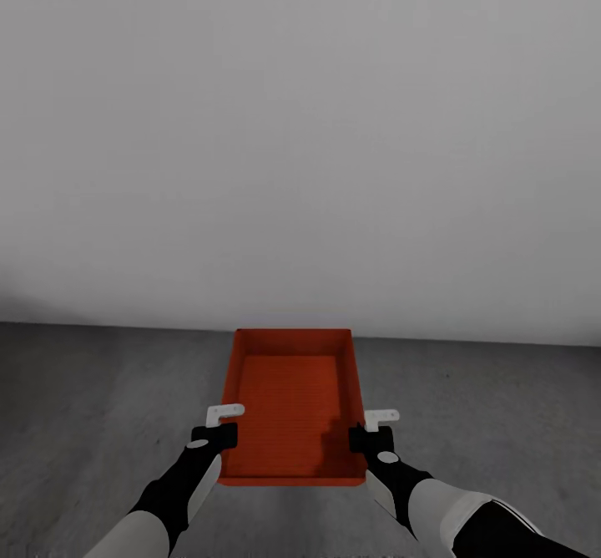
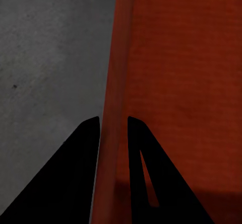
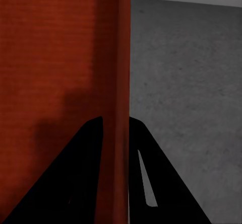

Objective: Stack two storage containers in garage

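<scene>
Here, one orange-red tray [image 1: 292,403] is carried between both grippers above the grey floor [image 1: 100,391], facing a plain white wall [image 1: 300,124]. Its long axis runs straight away from the robot, so each long wall lies inboard of one gripper, and both arms stand equally near it. The left gripper [image 1: 219,428] is clamped on the left wall near the robot's end; in the left wrist view that wall [image 2: 113,103] passes between the two fingers [image 2: 75,173], one outside, one inside the tray. The right gripper [image 1: 373,433] pinches the right wall [image 3: 118,83] likewise. The tray's base extends forward, beyond both sets of fingertips. The coming move is judged to be a level lowering to the floor, both arms descending together.
</scene>
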Available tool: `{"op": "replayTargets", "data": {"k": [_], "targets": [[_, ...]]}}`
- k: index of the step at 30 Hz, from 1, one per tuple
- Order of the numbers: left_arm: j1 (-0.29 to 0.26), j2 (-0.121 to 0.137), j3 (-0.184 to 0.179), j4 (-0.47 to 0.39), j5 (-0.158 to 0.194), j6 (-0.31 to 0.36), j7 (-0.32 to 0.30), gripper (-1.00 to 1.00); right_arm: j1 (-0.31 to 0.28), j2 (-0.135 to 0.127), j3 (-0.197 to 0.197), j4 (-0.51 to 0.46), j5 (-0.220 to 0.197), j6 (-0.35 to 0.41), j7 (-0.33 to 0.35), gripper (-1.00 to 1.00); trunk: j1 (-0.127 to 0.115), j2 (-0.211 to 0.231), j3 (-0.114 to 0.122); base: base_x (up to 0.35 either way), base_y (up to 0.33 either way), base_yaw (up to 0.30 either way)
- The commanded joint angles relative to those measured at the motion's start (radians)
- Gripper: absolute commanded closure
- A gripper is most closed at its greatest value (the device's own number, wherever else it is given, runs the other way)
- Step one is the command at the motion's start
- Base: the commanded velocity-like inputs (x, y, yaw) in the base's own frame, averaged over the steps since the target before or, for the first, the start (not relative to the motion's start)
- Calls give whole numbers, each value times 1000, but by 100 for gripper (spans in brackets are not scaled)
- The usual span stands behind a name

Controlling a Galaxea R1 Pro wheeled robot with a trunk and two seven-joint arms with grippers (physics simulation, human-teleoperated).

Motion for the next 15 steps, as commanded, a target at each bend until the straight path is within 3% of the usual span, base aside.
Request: {"op": "replayTargets", "data": {"k": [1, 15], "targets": [[-1, 1, 10, -10, -13, 8, 27, 100, 0, 0, 0, 4, -30, -9, -6, 100, 0, -1, -3, 0, 0, 0], [-1, 1, 10, -10, -13, 9, 27, 100, 0, 0, 0, 4, -30, -9, -6, 100, 0, -1, -25, 0, 0, 0]]}}
